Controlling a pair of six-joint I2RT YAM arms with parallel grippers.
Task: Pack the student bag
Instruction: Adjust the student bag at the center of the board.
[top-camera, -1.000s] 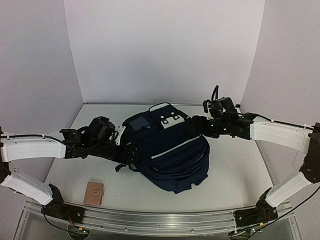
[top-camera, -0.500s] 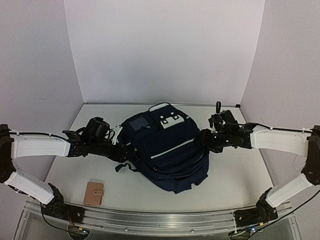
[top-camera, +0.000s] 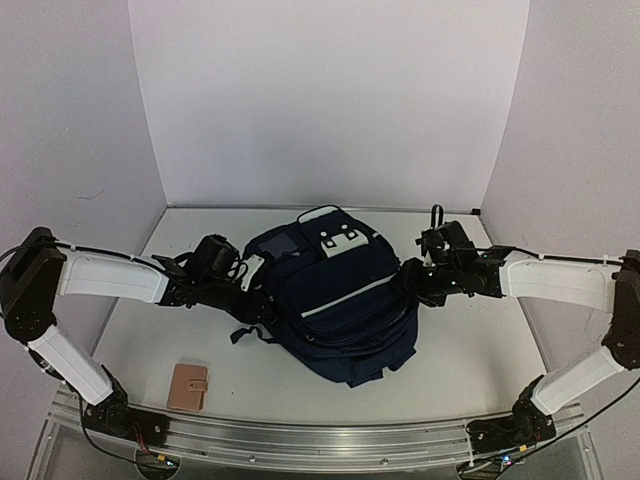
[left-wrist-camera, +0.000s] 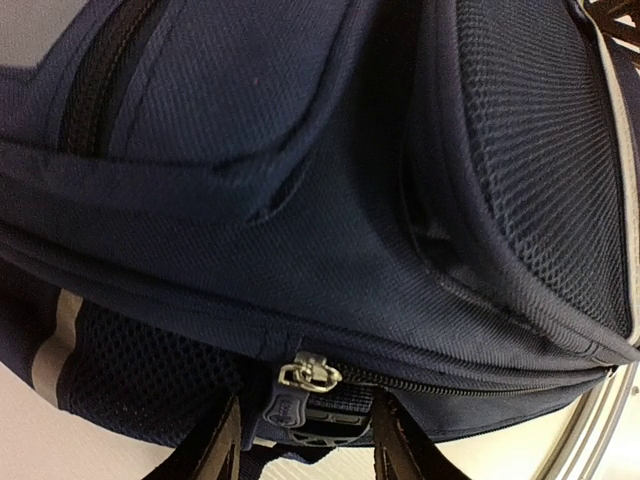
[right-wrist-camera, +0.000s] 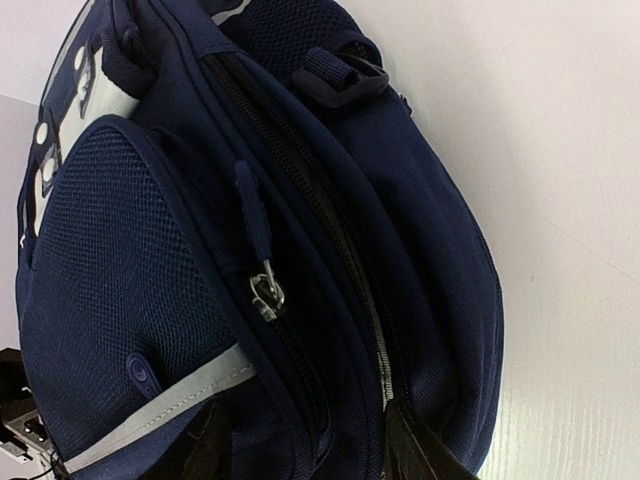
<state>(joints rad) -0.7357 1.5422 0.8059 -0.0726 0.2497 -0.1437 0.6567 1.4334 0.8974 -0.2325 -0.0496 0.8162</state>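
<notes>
Bulging navy student bag (top-camera: 352, 335), grey stripe (top-camera: 345, 297), white patches (top-camera: 340, 243) | left gripper (left-wrist-camera: 300, 448), right gripper (right-wrist-camera: 300, 450): jaws astride fabric, grip unclear

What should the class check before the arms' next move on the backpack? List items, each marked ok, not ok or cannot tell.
1. Backpack lies flat on the table: ok.
2. Zip pull sits between the jaws of the left gripper: ok.
3. Left gripper grips that pull: cannot tell.
4. Right gripper is at the backpack's opposite side: ok.
5. That zip open for packing: not ok.
6. Wallet inside backpack: not ok.
</notes>
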